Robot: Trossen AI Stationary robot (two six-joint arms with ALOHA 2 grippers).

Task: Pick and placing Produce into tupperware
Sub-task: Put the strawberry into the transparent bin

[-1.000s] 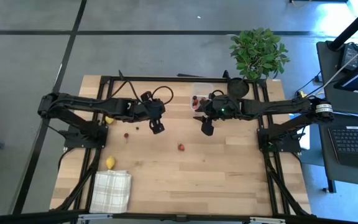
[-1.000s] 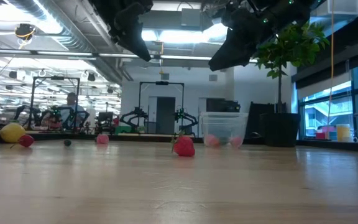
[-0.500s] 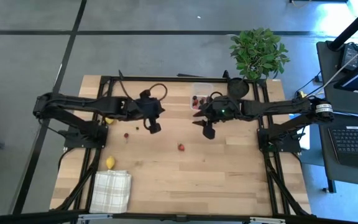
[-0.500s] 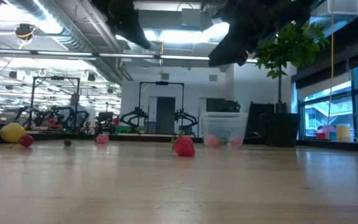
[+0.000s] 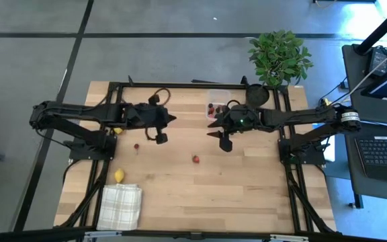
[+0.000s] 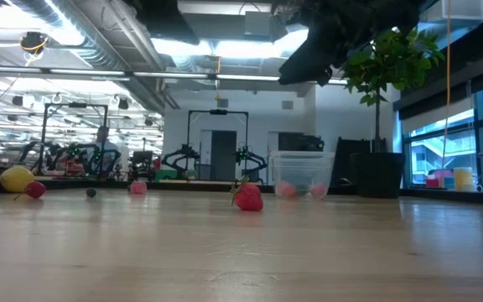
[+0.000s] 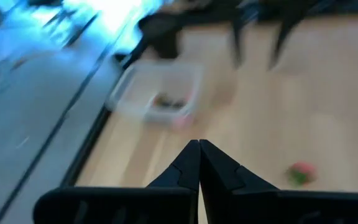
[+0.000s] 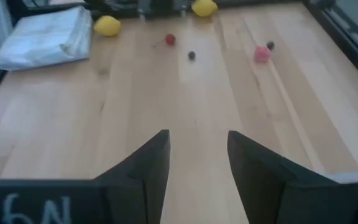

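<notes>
Two grippers hang above the wooden table point(image 5: 247, 195), and we see neither holding anything. Our left gripper point(image 5: 160, 138) sits at about ten o'clock from the table's middle, its fingers point(image 7: 188, 171) pressed flat together with nothing between them. Our right gripper point(image 5: 224, 140) is at about one o'clock from the middle, just beside the tupperware point(image 5: 215, 107); its fingers point(image 8: 148, 165) stand partly apart with only bare wood showing in the gap.

We find the clear tupperware at twelve o'clock, near the table's far edge, with a few red and dark pieces inside it. A red strawberry piece point(image 5: 195, 159) lies loose on the wood near the middle, at roughly six o'clock from the right gripper and well apart from the box. A small red piece point(image 5: 136, 146) and a dark berry point(image 5: 148, 140) lie at about nine o'clock, near the left gripper. One lemon point(image 5: 119, 176) rests at eight o'clock, just beside the white checked cloth point(image 5: 121, 206); a second yellow piece point(image 5: 117, 130) shows partly under the left arm. A potted plant point(image 5: 279, 57) stands at the two o'clock corner.
</notes>
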